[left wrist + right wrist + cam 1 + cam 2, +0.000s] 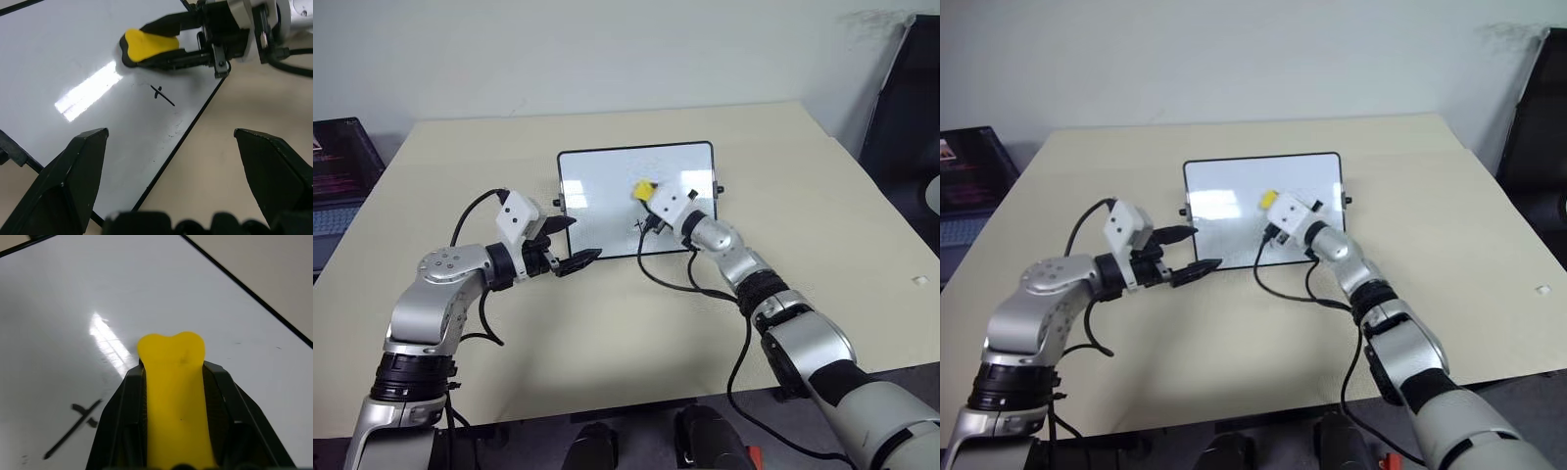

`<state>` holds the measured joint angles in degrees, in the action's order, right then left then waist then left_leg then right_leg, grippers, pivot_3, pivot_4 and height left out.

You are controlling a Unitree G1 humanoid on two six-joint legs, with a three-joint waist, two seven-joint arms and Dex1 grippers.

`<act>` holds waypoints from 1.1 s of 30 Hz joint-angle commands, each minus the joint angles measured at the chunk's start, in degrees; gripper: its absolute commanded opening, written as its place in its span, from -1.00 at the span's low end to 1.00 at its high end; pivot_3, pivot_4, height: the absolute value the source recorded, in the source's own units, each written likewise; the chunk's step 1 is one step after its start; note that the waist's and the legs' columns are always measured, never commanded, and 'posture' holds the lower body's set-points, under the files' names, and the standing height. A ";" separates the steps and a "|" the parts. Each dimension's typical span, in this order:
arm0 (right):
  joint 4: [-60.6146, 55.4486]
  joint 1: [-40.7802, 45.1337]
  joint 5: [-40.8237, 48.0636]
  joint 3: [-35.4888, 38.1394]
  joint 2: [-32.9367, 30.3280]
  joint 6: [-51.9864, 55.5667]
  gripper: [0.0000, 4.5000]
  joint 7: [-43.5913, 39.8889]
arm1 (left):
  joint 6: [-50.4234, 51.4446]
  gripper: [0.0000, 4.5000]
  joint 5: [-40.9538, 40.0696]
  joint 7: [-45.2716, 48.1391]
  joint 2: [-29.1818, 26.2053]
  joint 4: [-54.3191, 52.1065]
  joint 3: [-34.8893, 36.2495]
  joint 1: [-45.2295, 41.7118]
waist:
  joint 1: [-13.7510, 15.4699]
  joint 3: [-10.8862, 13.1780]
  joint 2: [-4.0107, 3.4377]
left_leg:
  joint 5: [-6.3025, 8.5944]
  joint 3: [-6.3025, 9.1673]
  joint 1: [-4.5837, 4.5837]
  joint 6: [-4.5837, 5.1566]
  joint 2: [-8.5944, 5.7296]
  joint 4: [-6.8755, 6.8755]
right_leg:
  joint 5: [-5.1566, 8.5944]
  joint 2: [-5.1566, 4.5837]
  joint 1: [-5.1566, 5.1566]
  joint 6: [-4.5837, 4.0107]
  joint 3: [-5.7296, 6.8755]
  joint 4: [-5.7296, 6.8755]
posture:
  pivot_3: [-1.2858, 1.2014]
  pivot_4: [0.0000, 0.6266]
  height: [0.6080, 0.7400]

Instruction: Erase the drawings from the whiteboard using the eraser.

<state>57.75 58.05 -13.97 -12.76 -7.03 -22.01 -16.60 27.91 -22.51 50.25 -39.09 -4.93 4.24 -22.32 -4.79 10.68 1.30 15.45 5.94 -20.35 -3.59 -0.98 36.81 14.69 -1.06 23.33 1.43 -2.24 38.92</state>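
The whiteboard (607, 176) lies flat in the middle of the tan table. One small dark mark of the drawings (161, 94) shows near its front edge. My right gripper (647, 194) is shut on the yellow eraser (645, 188) and holds it over the board's middle. The eraser's dark underside is at the board's surface, just behind the mark (73, 423). My left gripper (582, 238) stands open and empty at the board's front left corner, its fingers (73, 186) spread wide and pointing toward the mark.
A laptop (337, 166) sits off the table's left side and a black chair (911, 117) stands at the right. A small white scrap (920, 281) lies near the table's right edge. Black cables (666, 279) loop from my right wrist onto the table.
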 commanded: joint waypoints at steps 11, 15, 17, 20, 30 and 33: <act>-64.94 -25.93 29.70 9.47 -10.52 43.38 -0.47 -19.94 | -2.82 1.00 0.42 -6.84 0.79 -0.56 6.21 4.04 | 1.39 0.01 -0.02 | 0.20 0.12 -0.86 -0.05 0.53 -0.07 | 0.01 -0.12 0.77 -0.07 0.06 -0.23 | 0.03 -0.52 1.00; -73.43 -34.92 31.33 10.76 -15.75 49.95 -0.47 -19.52 | -1.74 1.00 -0.58 -8.03 1.47 -2.55 7.40 6.95 | 1.67 0.01 -0.01 | 0.22 0.04 -0.82 -0.03 0.53 -0.04 | 0.04 -0.10 0.72 -0.04 0.10 -0.25 | 0.03 -0.52 1.00; -76.13 -39.24 30.59 10.75 -17.14 50.09 -0.47 -18.98 | -1.67 1.00 -0.99 -8.77 1.84 -3.32 7.91 8.58 | 1.66 0.01 0.00 | 0.22 -0.04 -0.78 -0.03 0.54 -0.03 | 0.11 -0.08 0.69 0.08 0.11 -0.22 | 0.03 -0.52 1.00; -78.56 -44.43 26.01 8.74 -19.24 45.73 -0.47 -18.24 | -2.61 1.00 -0.32 -9.31 1.65 -4.07 7.79 10.77 | 1.67 0.01 0.00 | 0.22 -0.12 -0.76 -0.03 0.55 -0.01 | 0.15 -0.06 0.69 0.14 0.07 -0.20 | 0.03 -0.52 1.00; -75.16 -47.96 12.66 3.52 -16.96 27.44 -0.47 -11.30 | -2.93 1.00 -0.18 -11.35 3.52 -5.89 6.91 11.41 | 1.62 0.02 0.04 | 0.21 -0.42 -0.58 -0.05 0.56 0.05 | 0.21 0.00 0.63 0.26 0.01 -0.17 | 0.03 -0.52 1.00; -70.68 -43.59 9.92 1.60 -14.59 23.96 -0.47 -9.60 | -2.98 1.00 -0.08 -11.27 3.56 -5.39 6.69 10.57 | 1.60 0.02 0.04 | 0.21 -0.45 -0.55 -0.06 0.55 0.08 | 0.21 0.03 0.63 0.25 0.00 -0.13 | 0.03 -0.52 1.00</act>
<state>-13.43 12.38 -2.90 -10.82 -22.43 4.94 -27.45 25.83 -22.54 39.25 -35.50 -8.86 10.53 -10.56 -3.19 10.71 1.34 15.65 5.49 -20.90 -3.65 -0.43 36.90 14.90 -1.03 23.96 1.68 -2.24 38.79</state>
